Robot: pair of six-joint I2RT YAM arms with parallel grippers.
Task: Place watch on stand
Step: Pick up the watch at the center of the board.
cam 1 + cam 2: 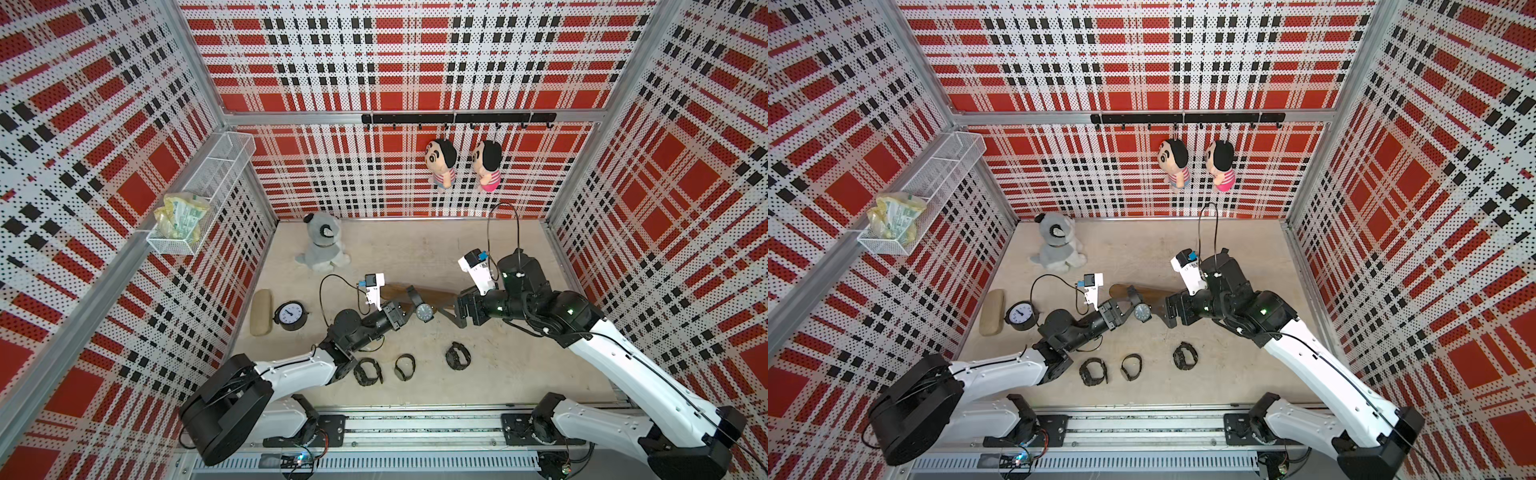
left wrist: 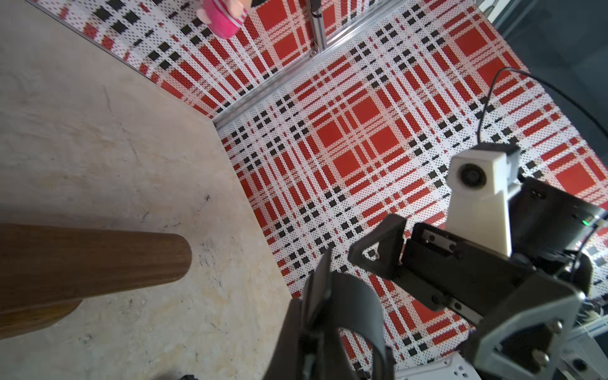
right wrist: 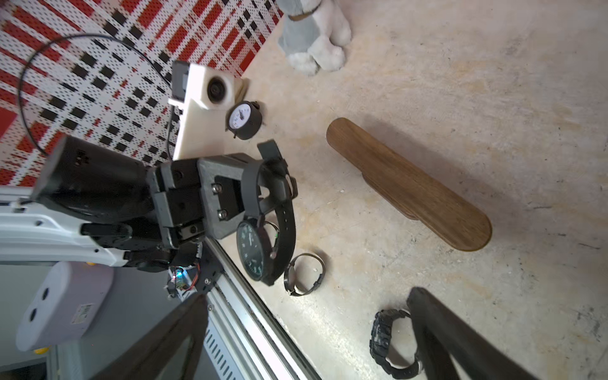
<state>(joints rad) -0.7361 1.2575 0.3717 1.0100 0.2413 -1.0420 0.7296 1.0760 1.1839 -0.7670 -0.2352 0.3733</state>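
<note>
My left jaws grip the black round watch [image 1: 424,311] by its strap in the air, clear of the long brown wooden stand [image 1: 440,297], ready to hand it over; my right jaws gape open.

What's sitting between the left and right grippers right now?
The watch: its strap is clamped in the shut left gripper, and its dial hangs in the gap facing the open right gripper. This shows in both top views.
</note>
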